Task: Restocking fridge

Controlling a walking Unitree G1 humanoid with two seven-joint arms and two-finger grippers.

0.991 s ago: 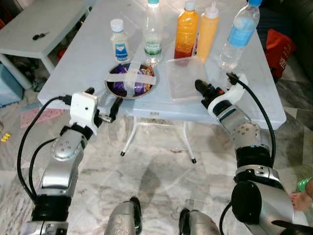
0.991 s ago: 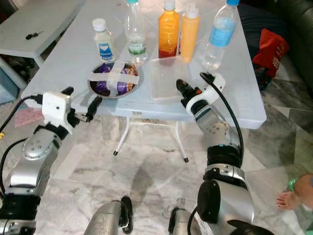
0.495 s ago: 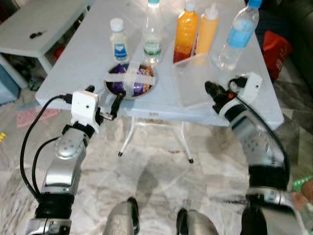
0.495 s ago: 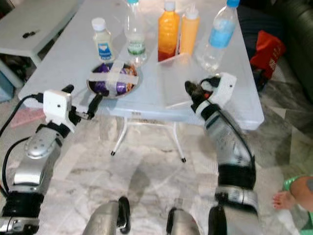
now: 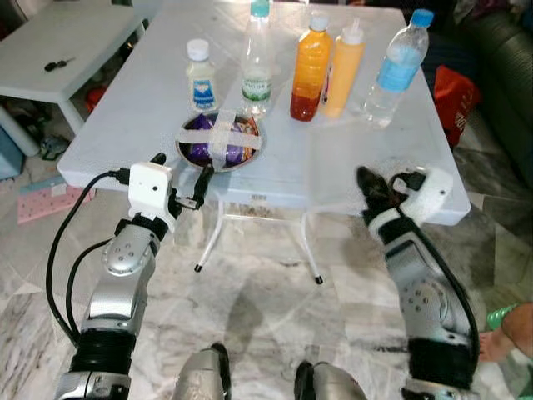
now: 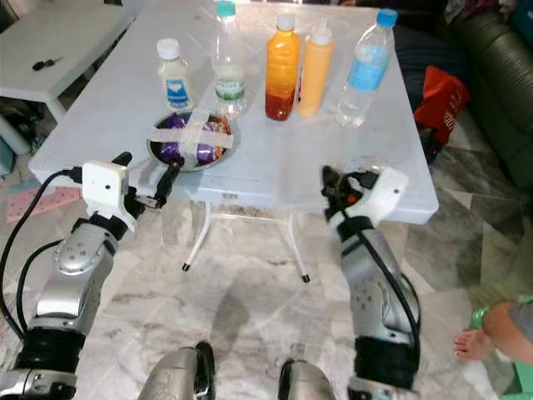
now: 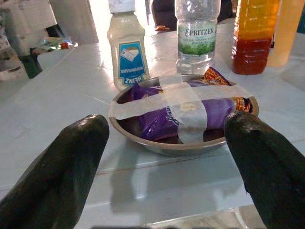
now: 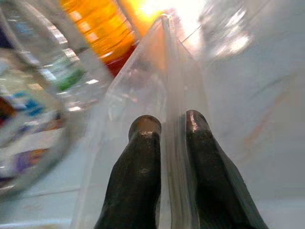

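A steel bowl (image 5: 252,151) crossed with tape holds a purple packet (image 7: 190,112) near the white table's (image 5: 333,179) front left edge. My left gripper (image 5: 181,165) stands open just before the bowl, a finger on each side of it in the left wrist view. Behind the bowl stand a mayonnaise bottle (image 5: 200,77), a clear water bottle (image 5: 257,71), an orange juice bottle (image 5: 309,71), a yellow squeeze bottle (image 5: 345,62) and a blue-labelled water bottle (image 5: 395,71). My right gripper (image 5: 366,179) is at the table's front right edge, shut on the wall of a clear plastic container (image 8: 143,95).
A low white table (image 5: 58,37) stands at the back left. A red bag (image 5: 441,92) and a dark sofa (image 5: 500,58) lie beyond the table's right side. A person's foot (image 5: 504,342) rests on the marble floor at my right.
My right gripper has lifted the clear container off the table top and drawn it back to the front edge. The left arm has hardly moved. The camera has shifted a little.
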